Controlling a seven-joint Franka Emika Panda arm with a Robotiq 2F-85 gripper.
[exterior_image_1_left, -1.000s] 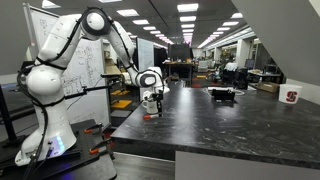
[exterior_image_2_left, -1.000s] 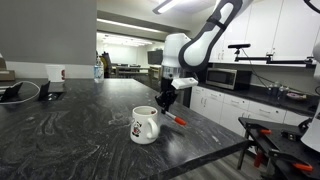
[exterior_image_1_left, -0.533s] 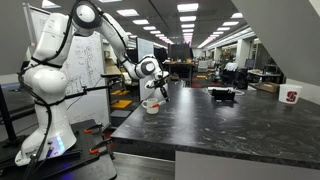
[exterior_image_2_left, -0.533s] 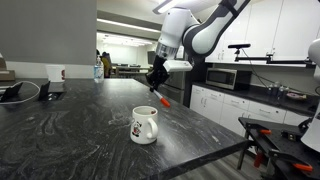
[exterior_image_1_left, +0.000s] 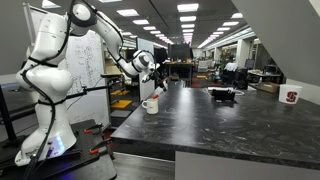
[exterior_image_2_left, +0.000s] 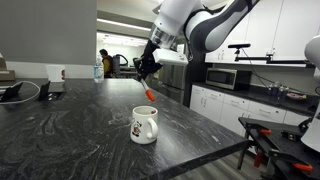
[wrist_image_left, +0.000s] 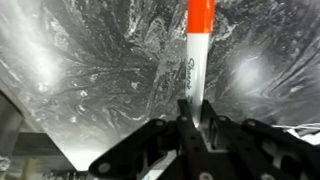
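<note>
Ceiling strip lights (exterior_image_1_left: 187, 8) glare off the dark counter (exterior_image_1_left: 235, 125); wrist view blurred, overexposed.

Orange-red cap on the marker (wrist_image_left: 195, 55), white barrel, black lettering. The gripper (wrist_image_left: 190, 108) is black, the arm (exterior_image_1_left: 48, 60) glossy white. White mug (exterior_image_2_left: 144, 124) with a small dark emblem on its side. The countertop (exterior_image_2_left: 60, 130) is charcoal black, swirled with pale grey veins.

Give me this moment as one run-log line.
end effector: shut on marker | marker: held in air over countertop, orange cap down | mug: upright on countertop, untouched
</note>
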